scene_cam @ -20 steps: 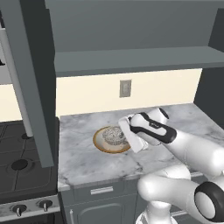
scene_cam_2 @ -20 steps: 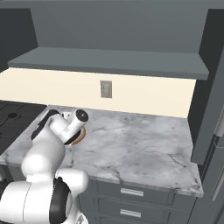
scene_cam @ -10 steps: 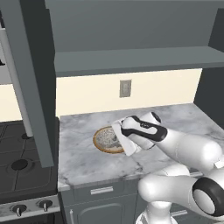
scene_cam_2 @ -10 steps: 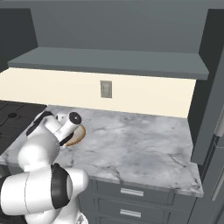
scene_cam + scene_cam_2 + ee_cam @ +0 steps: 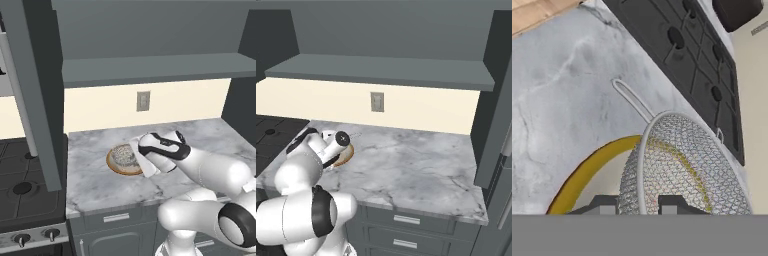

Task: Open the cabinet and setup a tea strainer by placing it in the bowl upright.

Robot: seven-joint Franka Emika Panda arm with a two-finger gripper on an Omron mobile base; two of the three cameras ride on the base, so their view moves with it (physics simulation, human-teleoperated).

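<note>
The tea strainer (image 5: 682, 165) sits in the bowl (image 5: 587, 172), its mesh cup over the bowl's interior and its rim standing on edge in the hand view. The thin wire handle loop extends from the cup out over the marble countertop (image 5: 557, 100). In the left base view the strainer (image 5: 125, 155) appears as a grey mesh dome inside the tan-rimmed bowl (image 5: 114, 166).

The gripper (image 5: 634, 207) is at the strainer: its two dark fingertips (image 5: 604, 204) stand one on each side of the strainer's rim, jaws drawn close and pinching that rim. In the left base view the gripper (image 5: 136, 152) is just beside the bowl's right edge, mostly covered by the wrist. In the right base view the arm hides most of the bowl (image 5: 346, 156).

The bowl rests on the countertop (image 5: 95, 185) near its left end. A black stove (image 5: 22, 180) adjoins the counter on the left. A wall outlet (image 5: 143, 101) is mounted on the cream backsplash behind the bowl. Above, the cabinet (image 5: 150, 67) stands open, with its inner shelf exposed and its door (image 5: 37, 95) swung out at left.
</note>
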